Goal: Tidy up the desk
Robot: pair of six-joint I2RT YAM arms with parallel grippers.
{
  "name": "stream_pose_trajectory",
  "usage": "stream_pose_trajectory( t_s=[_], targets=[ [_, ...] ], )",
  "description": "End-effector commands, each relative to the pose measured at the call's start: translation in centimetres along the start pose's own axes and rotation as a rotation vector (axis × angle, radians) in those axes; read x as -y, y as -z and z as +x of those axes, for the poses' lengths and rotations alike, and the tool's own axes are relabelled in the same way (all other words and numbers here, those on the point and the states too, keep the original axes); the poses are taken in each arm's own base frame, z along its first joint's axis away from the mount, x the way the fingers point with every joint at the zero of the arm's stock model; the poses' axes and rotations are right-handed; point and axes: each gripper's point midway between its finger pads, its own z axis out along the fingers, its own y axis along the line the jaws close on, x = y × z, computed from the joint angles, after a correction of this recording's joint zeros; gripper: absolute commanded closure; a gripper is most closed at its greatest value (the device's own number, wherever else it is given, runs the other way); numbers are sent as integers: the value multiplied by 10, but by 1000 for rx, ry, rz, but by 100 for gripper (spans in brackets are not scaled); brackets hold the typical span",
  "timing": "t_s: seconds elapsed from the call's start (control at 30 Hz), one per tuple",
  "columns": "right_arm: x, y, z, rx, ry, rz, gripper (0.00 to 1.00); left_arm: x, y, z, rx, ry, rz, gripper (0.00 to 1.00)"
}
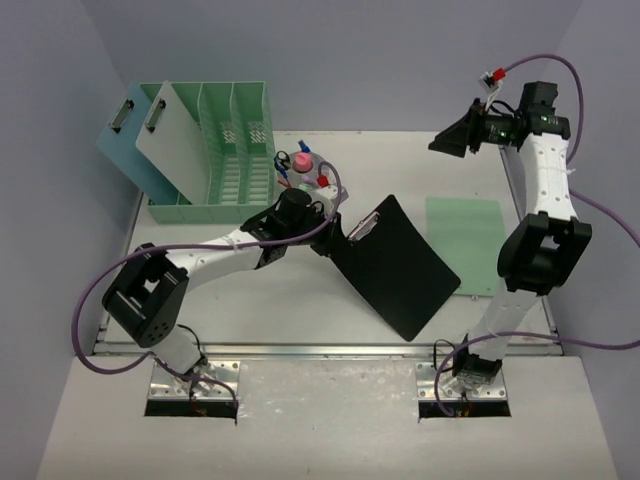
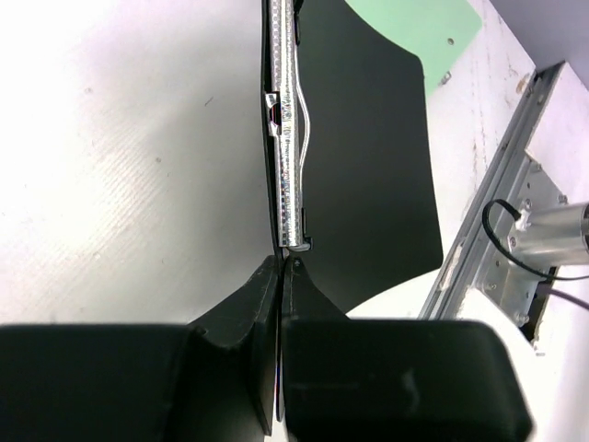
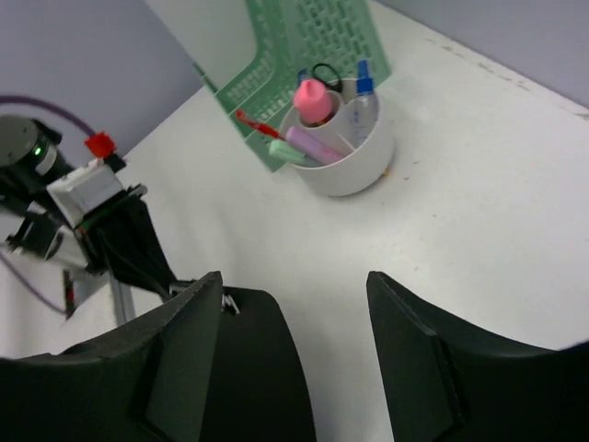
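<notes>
The white desk point(image 1: 290, 310) carries a black clipboard point(image 1: 400, 268) with a metal clip point(image 1: 365, 227), tilted up on one edge at the centre. My left gripper point(image 1: 334, 238) is shut on the clipboard's edge just beside the clip. The left wrist view shows my jaws point(image 2: 279, 264) pinching the thin board point(image 2: 368, 166) below the clip point(image 2: 290, 138). My right gripper point(image 1: 447, 140) is open and empty, raised high at the back right. In the right wrist view it point(image 3: 294, 287) hangs above the desk point(image 3: 460, 203), with the clipboard point(image 3: 253, 368) below its left finger.
A mint-green file rack point(image 1: 225, 160) at back left holds a white clipboard point(image 1: 180, 150) and a blue one point(image 1: 120, 140). A white cup of pens point(image 1: 305, 178) stands beside it, also in the right wrist view point(image 3: 342, 147). A green sheet point(image 1: 465, 245) lies at right. A metal rail point(image 1: 330, 348) lines the front edge.
</notes>
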Motion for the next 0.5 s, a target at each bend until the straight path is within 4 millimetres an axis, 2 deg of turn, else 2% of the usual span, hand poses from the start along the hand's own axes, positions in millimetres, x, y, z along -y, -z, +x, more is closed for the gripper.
stream_pose_trajectory(
  t_s=[0.0,0.17,0.2,0.3,0.33,0.37,0.4,0.47],
  targets=[
    [-44,-5,11,49,66,-280,37,12,14,-26,83,-199,49,100],
    [-66,-21,61,-39,104,-325,38,20,21,-33,103,-251,71,100],
    [-76,-27,79,-79,107,-345,39,21,22,-36,111,-257,65,100],
    [-97,-34,106,-124,93,-385,42,22,25,-41,119,-269,61,100],
    [-96,-37,109,-128,114,-382,42,22,25,-42,122,-271,59,100],
    [-97,-38,121,-142,86,-383,42,23,27,-43,125,-272,61,100],
    [-97,-41,119,-130,139,-378,42,26,30,-45,133,-281,67,100],
    [-95,-41,126,-142,122,-366,44,29,33,-47,141,-288,76,100]
  ],
)
